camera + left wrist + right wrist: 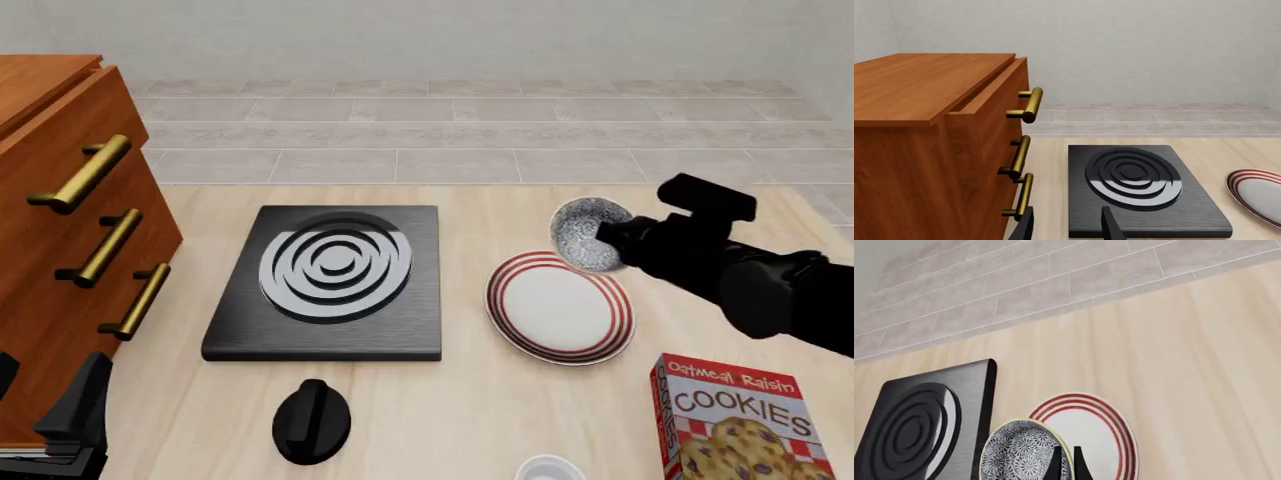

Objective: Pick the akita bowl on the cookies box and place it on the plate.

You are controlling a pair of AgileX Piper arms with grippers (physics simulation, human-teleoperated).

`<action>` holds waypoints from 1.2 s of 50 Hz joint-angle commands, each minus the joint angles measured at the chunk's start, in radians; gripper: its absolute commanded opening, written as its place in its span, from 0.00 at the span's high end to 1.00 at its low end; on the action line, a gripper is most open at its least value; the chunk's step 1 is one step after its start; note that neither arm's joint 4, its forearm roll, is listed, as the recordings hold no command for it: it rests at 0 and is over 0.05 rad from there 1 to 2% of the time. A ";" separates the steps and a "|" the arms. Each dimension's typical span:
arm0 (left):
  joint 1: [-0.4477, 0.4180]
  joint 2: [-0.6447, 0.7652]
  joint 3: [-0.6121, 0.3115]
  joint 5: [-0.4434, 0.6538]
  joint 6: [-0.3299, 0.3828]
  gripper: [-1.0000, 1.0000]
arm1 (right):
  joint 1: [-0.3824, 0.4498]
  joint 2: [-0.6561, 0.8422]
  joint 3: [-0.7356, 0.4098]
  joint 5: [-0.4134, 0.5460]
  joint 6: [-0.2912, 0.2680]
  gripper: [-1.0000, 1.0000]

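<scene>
one speckled black-and-white akita bowl (pixel 589 234), tilted above the plate (pixel 558 307), clamped in the right end effector (pixel 611 237).

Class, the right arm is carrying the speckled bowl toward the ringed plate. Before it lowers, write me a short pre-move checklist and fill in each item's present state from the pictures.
1. Bowl held by the right claw: ok, the fingers pinch its rim in the right wrist view.
2. Bowl level: not ok, it is tilted, its speckled inside facing the front camera.
3. Bowl over the plate: cannot tell exactly; in the front view it hangs by the plate's far right rim.
4. Plate bare: ok, nothing lies on it.
5. Stove clear of the path: ok, it sits left of the plate.
6. Left claw out of the way: ok, open and empty near the cabinet.
</scene>
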 commanded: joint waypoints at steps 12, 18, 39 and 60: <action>0.000 0.000 0.000 0.000 0.000 0.00 | 0.017 0.122 -0.033 -0.027 0.022 1.00; 0.000 0.000 0.000 0.000 0.000 0.00 | 0.021 0.142 -0.017 -0.047 0.040 1.00; 0.000 0.000 0.000 0.000 0.000 0.00 | 0.019 0.191 0.013 -0.090 0.055 1.00; 0.000 0.000 0.000 0.000 0.000 0.00 | -0.004 0.237 -0.008 -0.088 0.044 1.00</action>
